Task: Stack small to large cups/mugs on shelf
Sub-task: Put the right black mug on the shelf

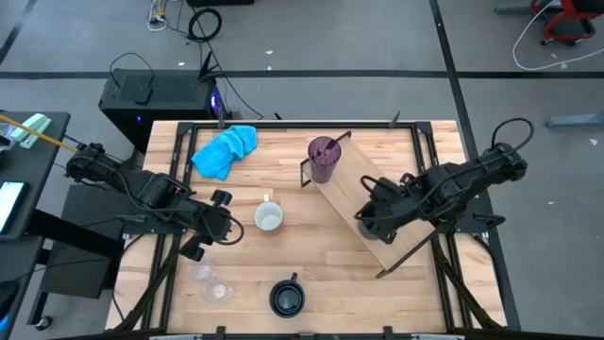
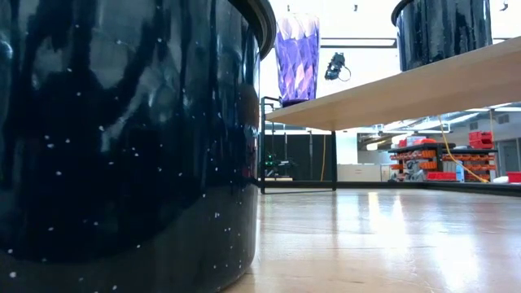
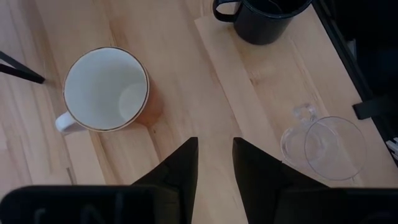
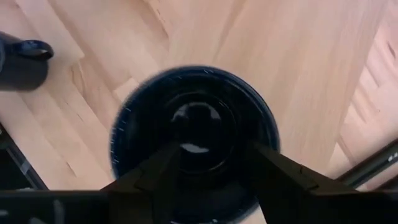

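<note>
Navy mug on shelf | right pincer straddles rim, contact unclear | left pincer apart, empty

Purple tumbler upright on shelf — white mug beside.

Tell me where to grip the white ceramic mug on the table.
Pinch the rim of the white ceramic mug from straight above, one finger inside: it stands upright, mouth open. The left end effector is nearest; avoid the handle side.

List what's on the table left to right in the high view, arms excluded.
clear glasses → blue cloth → white mug → navy mug → purple tumbler → shelf
</note>
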{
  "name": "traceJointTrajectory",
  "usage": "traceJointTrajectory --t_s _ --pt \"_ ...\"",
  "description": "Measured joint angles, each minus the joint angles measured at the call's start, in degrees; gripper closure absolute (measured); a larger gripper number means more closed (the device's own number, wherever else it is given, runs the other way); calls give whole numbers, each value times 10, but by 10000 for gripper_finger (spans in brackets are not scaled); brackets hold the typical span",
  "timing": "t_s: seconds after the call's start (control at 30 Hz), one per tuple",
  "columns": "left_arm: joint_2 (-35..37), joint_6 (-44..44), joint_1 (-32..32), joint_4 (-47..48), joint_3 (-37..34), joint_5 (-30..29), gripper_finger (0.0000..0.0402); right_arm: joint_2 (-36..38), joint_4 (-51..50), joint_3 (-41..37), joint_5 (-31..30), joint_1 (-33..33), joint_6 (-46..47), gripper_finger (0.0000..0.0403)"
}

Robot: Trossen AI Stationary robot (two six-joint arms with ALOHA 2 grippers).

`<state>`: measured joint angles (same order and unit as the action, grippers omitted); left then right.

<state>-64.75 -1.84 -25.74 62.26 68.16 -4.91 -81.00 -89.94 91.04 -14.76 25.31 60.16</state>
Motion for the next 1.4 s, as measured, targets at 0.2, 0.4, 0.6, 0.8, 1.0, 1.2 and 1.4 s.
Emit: traceJointTrajectory --t_s 0.2,0.4,0.6,0.8,1.0,1.2,1.4 --pt "0 7 0 0 0 0 294 51 -1 -28 0 0 47 225" --pt "0 10 0 1 0 0 294 65 0 -29 0 0 49 226" --pt "0 16 0 1 0 0 294 74 -1 -65 13 -4 33 225" --pt "0 17 0 3 0 0 294 95 -1 -88 27 -4 64 225" --pt "0 17 0 3 0 0 294 95 3 -88 55 -4 92 230" --pt "0 14 0 7 0 0 294 95 18 -88 63 -4 97 233" --pt "0 10 0 11 0 0 294 95 13 -88 74 -4 99 235"
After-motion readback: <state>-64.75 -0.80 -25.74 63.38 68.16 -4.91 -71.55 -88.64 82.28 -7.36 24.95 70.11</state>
